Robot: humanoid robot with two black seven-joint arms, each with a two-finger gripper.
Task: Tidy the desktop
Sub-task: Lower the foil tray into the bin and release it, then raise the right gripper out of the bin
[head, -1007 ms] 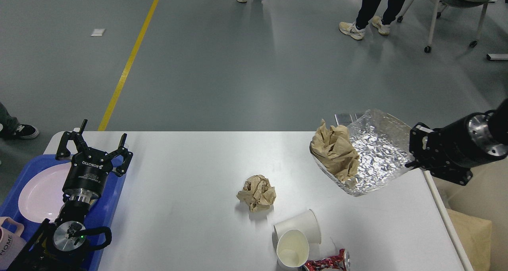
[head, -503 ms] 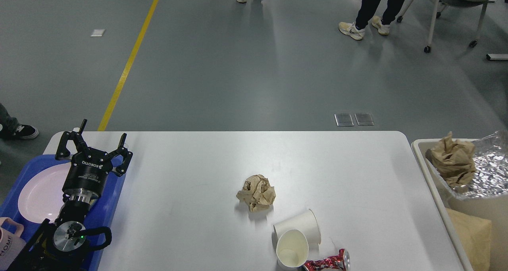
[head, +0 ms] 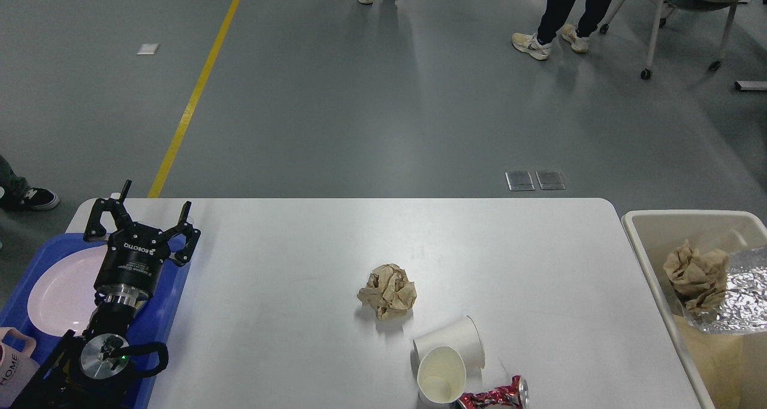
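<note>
Where the view is nearest, at the bottom edge, a crushed red and silver drink can (head: 496,395) is seen lying just beside two white paper cups (head: 446,359), which are tipped on their sides and touch one another, one mouth turned toward the viewer. At the lower left a pale pink mug (head: 13,361) lettered HOME is seen at the near end of a blue plastic tray (head: 160,313), and a round white plate (head: 60,289) is held on the same tray. The left gripper (head: 139,214) is held above the tray's far edge, its two black fingers spread apart with nothing between them. The right gripper is not in view. Further out, a crumpled ball of brown paper (head: 388,291) rests near the middle of the large white rectangular desktop (head: 287,277), which fills the lower half of the view. To the right, apart from the desktop's edge, a cream-coloured plastic bin (head: 650,241) is seen, with a second wad of brown paper (head: 695,274) and a crinkled sheet of silver foil (head: 740,295) being lowered into it by the right gripper. Beyond the desktop a grey floor (head: 359,97) is crossed by a yellow line (head: 198,88), and shoes (head: 548,41) of standing people are seen at the far edge.
</note>
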